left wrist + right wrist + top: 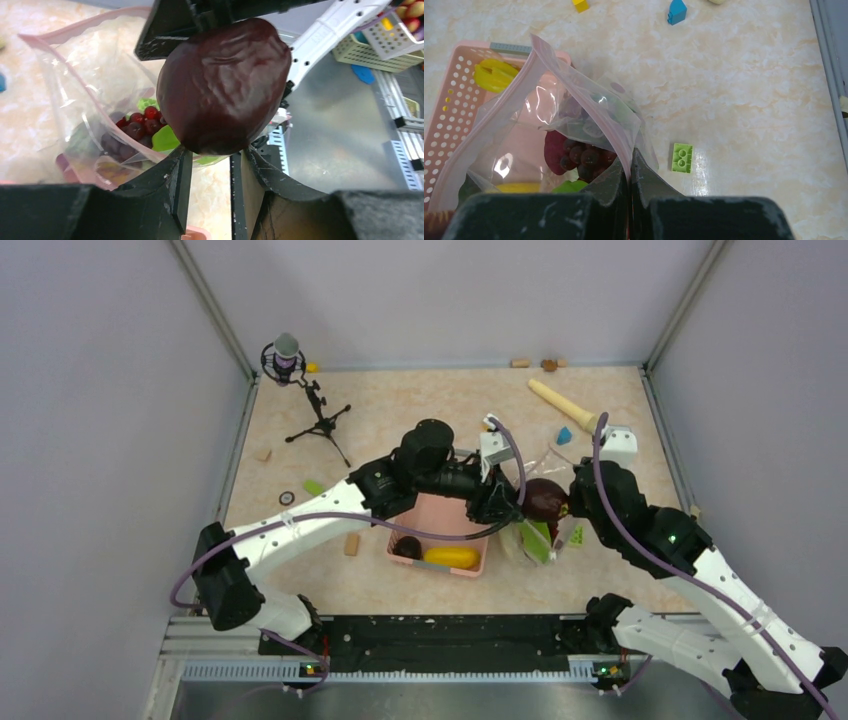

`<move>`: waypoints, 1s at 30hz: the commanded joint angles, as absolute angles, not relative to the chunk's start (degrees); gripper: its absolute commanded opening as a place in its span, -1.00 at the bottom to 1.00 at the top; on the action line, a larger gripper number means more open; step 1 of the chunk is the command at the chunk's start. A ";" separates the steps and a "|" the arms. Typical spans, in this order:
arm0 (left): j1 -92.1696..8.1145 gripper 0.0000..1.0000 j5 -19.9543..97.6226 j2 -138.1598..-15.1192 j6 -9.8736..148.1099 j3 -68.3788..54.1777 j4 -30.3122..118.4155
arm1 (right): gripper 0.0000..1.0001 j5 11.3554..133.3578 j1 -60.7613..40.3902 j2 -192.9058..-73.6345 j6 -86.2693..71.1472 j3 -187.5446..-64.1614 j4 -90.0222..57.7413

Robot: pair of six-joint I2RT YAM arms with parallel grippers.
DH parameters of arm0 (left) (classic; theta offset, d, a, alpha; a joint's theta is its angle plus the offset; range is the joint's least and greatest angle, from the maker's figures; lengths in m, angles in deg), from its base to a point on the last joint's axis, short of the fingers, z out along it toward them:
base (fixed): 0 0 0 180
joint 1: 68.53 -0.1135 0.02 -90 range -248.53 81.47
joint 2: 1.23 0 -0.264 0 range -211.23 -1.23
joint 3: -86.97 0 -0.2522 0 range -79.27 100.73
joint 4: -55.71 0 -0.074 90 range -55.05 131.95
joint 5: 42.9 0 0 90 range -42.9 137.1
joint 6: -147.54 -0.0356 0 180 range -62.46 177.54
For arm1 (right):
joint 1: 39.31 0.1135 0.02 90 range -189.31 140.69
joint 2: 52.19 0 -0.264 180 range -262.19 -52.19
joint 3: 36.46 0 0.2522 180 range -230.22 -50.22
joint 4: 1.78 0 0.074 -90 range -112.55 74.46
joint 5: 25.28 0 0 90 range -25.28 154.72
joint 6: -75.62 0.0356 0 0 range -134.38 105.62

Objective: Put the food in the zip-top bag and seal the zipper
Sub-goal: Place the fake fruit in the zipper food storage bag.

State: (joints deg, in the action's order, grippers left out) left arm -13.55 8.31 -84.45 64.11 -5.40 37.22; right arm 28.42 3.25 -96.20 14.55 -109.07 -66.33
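My left gripper (212, 152) is shut on a dark purple-brown food piece (225, 85) and holds it over the mouth of the clear zip-top bag (90, 100). In the top view the piece (545, 500) hangs between the two grippers. My right gripper (630, 156) is shut on the bag's pinkish zipper edge (589, 105) and holds the bag (524, 135) up and open. Dark red grapes (584, 155), a magenta piece and green leaves lie inside. A yellow fruit (450, 557) and a dark piece (407, 547) lie in the pink basket (440, 520).
The basket (454, 100) stands right beside the bag. A green brick (682, 157), a blue block (677, 11) and a yellow block (580, 4) lie on the table. The beige rolling pin (562, 403) is at the back right, a microphone tripod (318, 420) at the back left.
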 commanded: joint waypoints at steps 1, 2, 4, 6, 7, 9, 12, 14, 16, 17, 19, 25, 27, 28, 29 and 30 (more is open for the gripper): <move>-13.68 -1.00 17.98 -84.16 61.90 -3.60 35.96 | -1.00 28.68 3.19 -95.70 14.17 -109.29 -64.32; -13.68 -1.00 18.84 -84.12 61.61 -3.59 35.63 | -1.00 28.68 3.20 -95.65 14.19 -109.30 -64.32; -13.68 -1.00 19.86 -83.96 61.20 -3.52 35.09 | -1.00 28.65 3.23 -95.65 14.19 -109.28 -64.32; -13.68 -1.00 19.98 -84.08 61.13 -3.41 34.88 | -1.00 28.62 3.17 -95.63 14.18 -109.33 -64.32; -13.68 -0.99 19.93 -84.18 61.12 -3.33 34.83 | -1.00 28.60 3.21 -95.66 14.19 -109.29 -64.32; -13.68 -0.94 19.96 -84.20 61.19 -3.26 34.68 | -1.00 28.59 3.17 -95.74 14.19 -109.28 -64.32; -13.68 -0.85 20.20 -83.98 61.10 -3.23 34.57 | -0.99 28.53 3.23 -95.66 14.19 -109.34 -64.32; -13.69 -0.80 20.34 -83.71 60.93 -3.16 34.39 | -0.99 28.52 3.19 -95.63 14.12 -109.35 -64.32; -13.68 -0.72 20.52 -83.42 60.91 -3.33 34.39 | -0.98 28.53 3.19 -95.60 14.06 -109.30 -64.31; -13.68 -0.63 20.66 -83.27 60.88 -3.36 34.31 | -0.98 28.51 3.22 -95.55 14.14 -109.28 -64.32; -13.71 -0.19 20.92 -83.05 61.37 -3.47 34.26 | -0.98 28.42 3.19 -95.59 14.16 -109.31 -64.32; -13.68 0.58 20.61 -81.85 63.08 -4.39 33.97 | -0.98 28.33 3.17 -95.54 14.19 -109.30 -64.32; -13.68 0.82 21.52 -81.01 63.48 -5.20 34.28 | -0.98 28.33 3.22 -95.52 14.20 -109.28 -64.32; -13.68 0.93 22.17 -80.37 63.64 -5.73 34.61 | -0.98 28.33 3.18 -95.56 14.19 -109.28 -64.32; -13.68 0.94 23.11 -79.72 64.04 -6.57 35.03 | -0.98 28.28 3.22 -95.52 14.15 -109.33 -64.32; -13.71 0.95 24.16 -78.66 64.49 -7.84 35.49 | -0.98 28.30 3.22 -95.54 14.17 -109.30 -64.32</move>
State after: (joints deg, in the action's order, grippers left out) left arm -13.72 21.42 -83.54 63.04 -5.67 33.22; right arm 28.60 3.25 -96.18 14.57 -109.07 -66.11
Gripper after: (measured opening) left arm 0.961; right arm 0.008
